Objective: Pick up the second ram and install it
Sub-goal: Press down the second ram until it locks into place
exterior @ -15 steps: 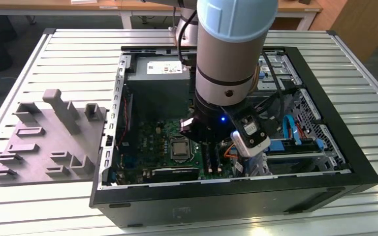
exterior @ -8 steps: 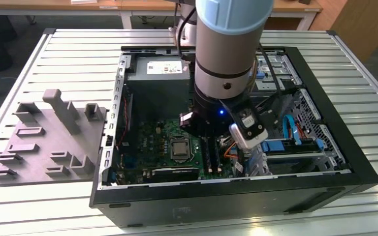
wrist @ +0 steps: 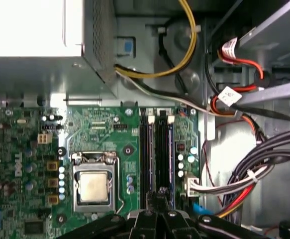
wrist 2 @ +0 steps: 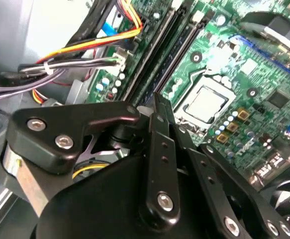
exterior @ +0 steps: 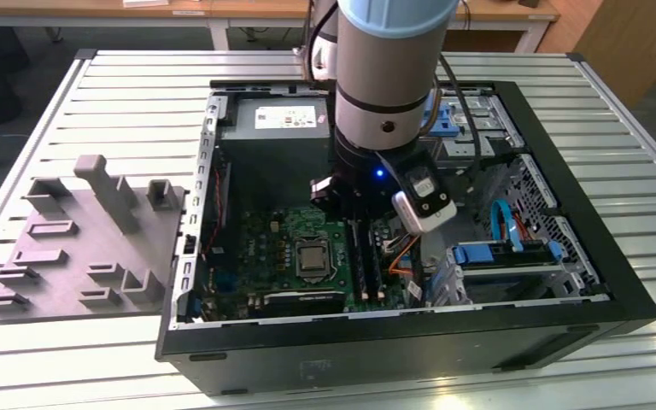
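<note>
Second ram: the thin dark green-black memory stick (wrist: 161, 149) is standing edge-on in the long black plastic socket rails (wrist: 145, 154), directly under the fingertips; whether it is fully seated cannot be told.
Fingers: the black gripper (wrist: 161, 196) is reaching down with its fingertips (wrist 2: 160, 107) drawn narrowly together at the stick's top edge; in both wrist views the tips are meeting the strip, though an actual clamp on it cannot be confirmed.
Risk, tilt: if the stick is sitting slightly askew between the rails, downward pressure is likely to bend the board or jam one end high.
Risk, latches: the white end clips (wrist: 150, 119), beyond the fingertips at the rails' far end, may not be catching; a half-latched stick could spring back up.
Risk, cables: the orange, yellow and grey wire bundle (wrist 2: 85, 50) is lying just beside the fingers and could snag the linkage.
Risk, neighbours: the silver square processor (wrist: 93, 186) is sitting near the fingers, on the rails' other side from the wires, open to a sideways slip.
Arm pose: the grey and blue arm (exterior: 379, 77) is hanging almost vertical inside the open black computer case (exterior: 567, 213), wrist pointing straight down at the green motherboard (exterior: 288, 226).
</note>
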Tool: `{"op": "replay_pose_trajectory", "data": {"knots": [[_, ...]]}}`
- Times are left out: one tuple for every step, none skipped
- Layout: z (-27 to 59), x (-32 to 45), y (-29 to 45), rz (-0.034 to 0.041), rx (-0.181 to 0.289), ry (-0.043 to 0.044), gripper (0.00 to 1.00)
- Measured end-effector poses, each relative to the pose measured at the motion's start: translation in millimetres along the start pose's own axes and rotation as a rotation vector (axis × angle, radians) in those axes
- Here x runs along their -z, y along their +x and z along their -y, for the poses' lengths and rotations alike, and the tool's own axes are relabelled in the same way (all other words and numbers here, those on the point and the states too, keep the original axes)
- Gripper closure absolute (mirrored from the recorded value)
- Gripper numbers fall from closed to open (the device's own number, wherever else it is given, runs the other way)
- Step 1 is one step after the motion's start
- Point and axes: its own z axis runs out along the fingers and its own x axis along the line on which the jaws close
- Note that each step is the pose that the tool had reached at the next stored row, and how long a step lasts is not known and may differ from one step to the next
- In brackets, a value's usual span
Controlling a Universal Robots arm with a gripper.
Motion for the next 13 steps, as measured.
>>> {"op": "replay_pose_trajectory", "data": {"knots": [[0.0, 0.4, 0.0, -0.0001, 0.000, 0.0002, 0.89], [0.0, 1.5, 0.0, -0.0002, 0.000, 0.0004, 0.89], [-0.1, 2.8, -0.1, -0.0001, 0.000, 0.0001, 0.89], [-0.1, 4.2, -0.1, -0.0001, 0.000, 0.0000, 0.89], [-0.2, 4.7, -0.1, -0.0001, 0.000, 0.0001, 0.89], [-0.2, 4.8, -0.2, 0.0001, 0.000, -0.0002, 0.89], [-0.2, 5.0, -0.2, 0.0000, 0.000, -0.0003, 0.89], [-0.2, 5.3, -0.2, 0.0000, 0.000, 0.0000, 0.89], [-0.2, 5.5, -0.2, -0.0001, 0.000, 0.0001, 0.89], [-0.2, 5.6, -0.2, 0.0000, 0.000, -0.0001, 0.89], [-0.2, 5.9, -0.2, 0.0000, 0.000, 0.0000, 0.89], [-0.2, 6.0, -0.2, -0.0001, 0.000, 0.0001, 0.89], [-0.2, 6.2, -0.2, 0.0000, 0.000, 0.0000, 0.89]]}}
